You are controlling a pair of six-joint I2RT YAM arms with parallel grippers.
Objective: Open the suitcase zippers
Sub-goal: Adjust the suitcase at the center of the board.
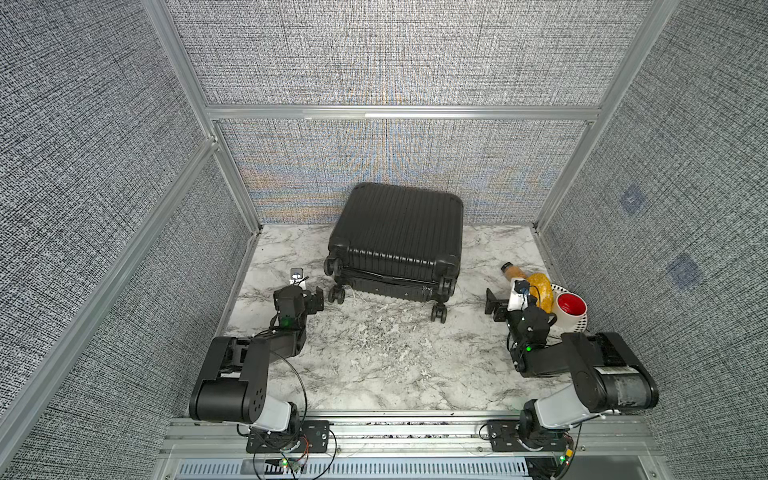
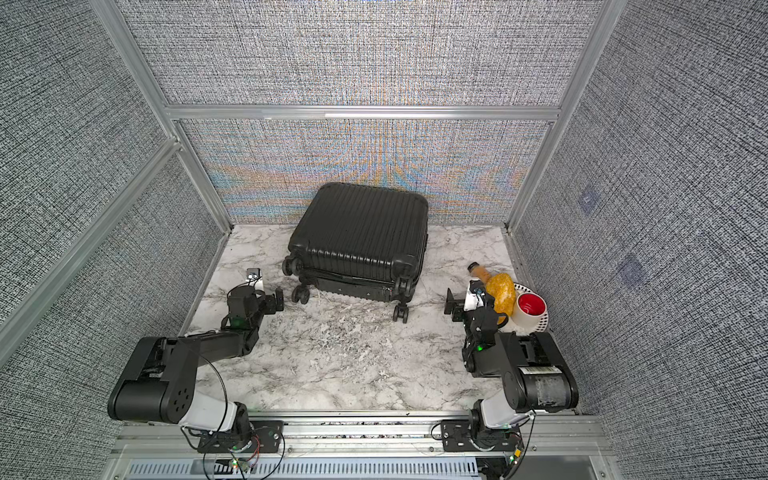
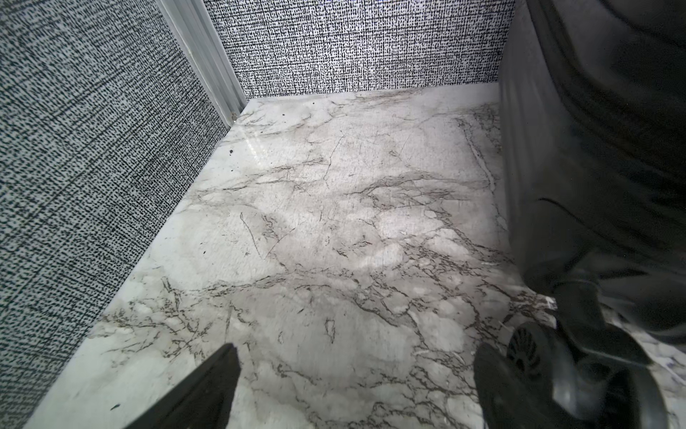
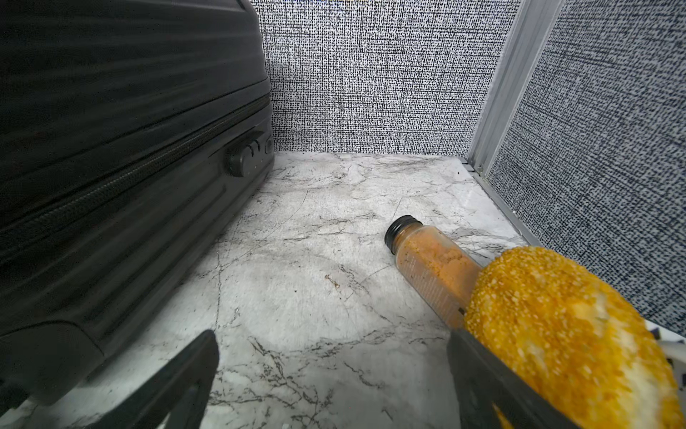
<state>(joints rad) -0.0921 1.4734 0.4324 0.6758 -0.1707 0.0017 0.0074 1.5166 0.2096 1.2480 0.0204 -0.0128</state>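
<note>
The black ribbed suitcase [image 1: 397, 237] [image 2: 361, 232] lies flat at the back of the marble table, wheels toward me. The zippers' track [image 1: 388, 275] runs along the front seam between the shells; in the right wrist view the zippers' track [image 4: 130, 178] continues along the case's side [image 4: 111, 93]. My left gripper [image 1: 319, 298] [image 2: 279, 300] stands open beside the near-left wheel [image 3: 527, 349], with only bare marble between its fingers [image 3: 356, 349]. My right gripper [image 1: 492, 305] [image 2: 449, 305] is open too, off the case's right side, nothing between its fingers [image 4: 332, 336].
Close to the right gripper lie a bottle [image 1: 513, 272] [image 4: 430, 267] of orange powder and a yellow spongy round [image 1: 540, 291] [image 4: 557, 327]. A white cup [image 1: 571, 307] with a red inside stands on a white plate [image 1: 582, 326]. Fabric walls enclose three sides.
</note>
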